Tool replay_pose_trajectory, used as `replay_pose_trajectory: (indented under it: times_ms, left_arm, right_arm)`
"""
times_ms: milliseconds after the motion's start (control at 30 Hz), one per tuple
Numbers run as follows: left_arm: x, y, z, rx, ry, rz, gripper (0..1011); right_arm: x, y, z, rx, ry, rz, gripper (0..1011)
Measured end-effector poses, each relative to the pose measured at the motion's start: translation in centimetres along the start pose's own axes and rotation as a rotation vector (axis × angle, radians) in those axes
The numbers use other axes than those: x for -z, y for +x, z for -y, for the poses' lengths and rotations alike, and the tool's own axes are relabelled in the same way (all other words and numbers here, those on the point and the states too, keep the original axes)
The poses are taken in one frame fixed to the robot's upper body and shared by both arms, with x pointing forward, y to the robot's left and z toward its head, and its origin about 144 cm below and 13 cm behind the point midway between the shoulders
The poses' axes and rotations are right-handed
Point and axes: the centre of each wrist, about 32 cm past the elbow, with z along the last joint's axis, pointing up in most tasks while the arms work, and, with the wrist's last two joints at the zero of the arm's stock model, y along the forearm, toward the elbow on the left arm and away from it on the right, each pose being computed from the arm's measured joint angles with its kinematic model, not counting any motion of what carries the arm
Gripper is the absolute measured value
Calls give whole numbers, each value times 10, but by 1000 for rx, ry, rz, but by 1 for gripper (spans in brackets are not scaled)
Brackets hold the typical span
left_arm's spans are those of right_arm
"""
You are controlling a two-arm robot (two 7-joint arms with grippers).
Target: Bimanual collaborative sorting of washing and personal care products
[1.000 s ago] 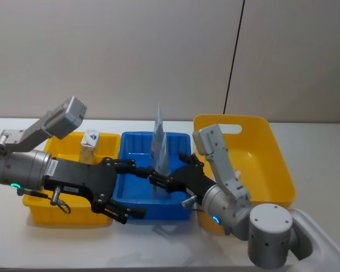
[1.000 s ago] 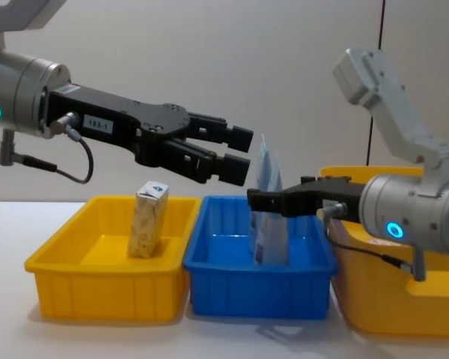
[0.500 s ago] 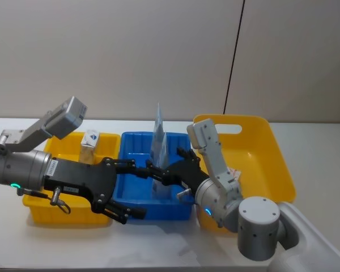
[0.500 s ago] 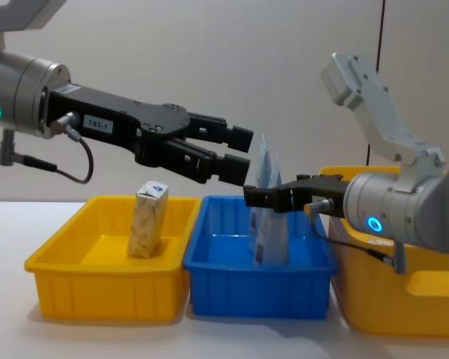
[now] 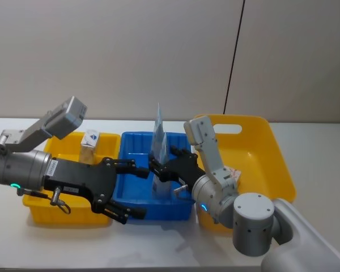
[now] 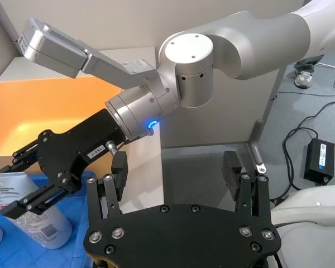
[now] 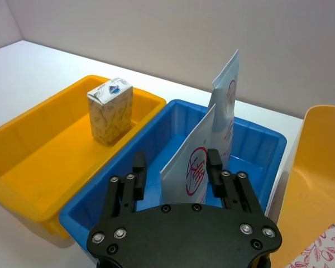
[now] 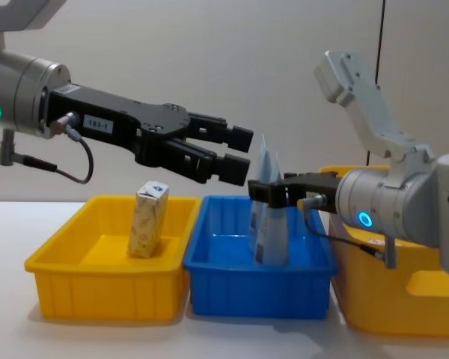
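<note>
The right gripper (image 7: pixel 176 167) is straddling, fingers spread, the nearer of two pale blue tapered squeeze tubes (image 7: pixel 192 162) standing upright in the blue plastic tray (image 5: pixel 137 152). The left gripper (image 8: pixel 228 153) is hovering released above that tray's left side. A cream-yellow carton (image 8: pixel 148 218) is standing in the small yellow tray (image 8: pixel 90 262). An off-centre closure risks tipping either tube.

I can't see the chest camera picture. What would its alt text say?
The right gripper reaches from the right with open fingers at pale blue squeeze tubes standing in a blue tray. The left gripper hovers open above, beside a yellow tray holding a small cream carton.
</note>
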Motion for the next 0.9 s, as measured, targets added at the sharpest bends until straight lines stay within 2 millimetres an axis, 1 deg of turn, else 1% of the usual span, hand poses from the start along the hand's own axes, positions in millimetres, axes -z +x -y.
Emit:
replay_pose_trajectory:
  times_ms: [67, 133, 200, 267, 367, 433, 467, 533, 600, 633, 667, 700, 900]
  left_arm:
    - [0, 0, 0, 0, 0, 0, 1001]
    - [0, 0, 0, 0, 0, 0, 1001]
    - [0, 0, 0, 0, 0, 0, 1001]
    - [0, 0, 0, 0, 0, 0, 1001]
    - [0, 0, 0, 0, 0, 0, 1001]
    - [0, 0, 0, 0, 0, 0, 1001]
    - [0, 0, 0, 0, 0, 0, 1001]
    - [0, 0, 0, 0, 0, 0, 1001]
    - [0, 0, 0, 0, 0, 0, 1001]
    - [0, 0, 0, 0, 0, 0, 1001]
    - [0, 0, 0, 0, 0, 0, 1001]
    - [0, 0, 0, 0, 0, 0, 1001]
    - [0, 0, 0, 0, 0, 0, 1001]
  right_arm:
    - [0, 0, 0, 1, 1, 0, 639]
    - [-1, 0, 0, 1, 0, -1, 553]
    - [-1, 0, 0, 1, -1, -1, 510]
    - [-1, 1, 0, 0, -3, -1, 405]
    - [-2, 2, 0, 0, -4, -1, 344]
    - [-2, 3, 1, -1, -5, -1, 258]
    - [-2, 3, 1, -2, -5, -1, 240]
    - [-3, 4, 2, -2, -6, -1, 160]
    - [-3, 5, 2, -2, -6, -1, 126]
    - [-3, 5, 3, -2, -7, -1, 77]
    - [-3, 6, 3, -2, -7, -1, 63]
    - [-3, 6, 4, -2, -7, -1, 26]
    - [-5, 9, 7, 0, -3, -4, 0]
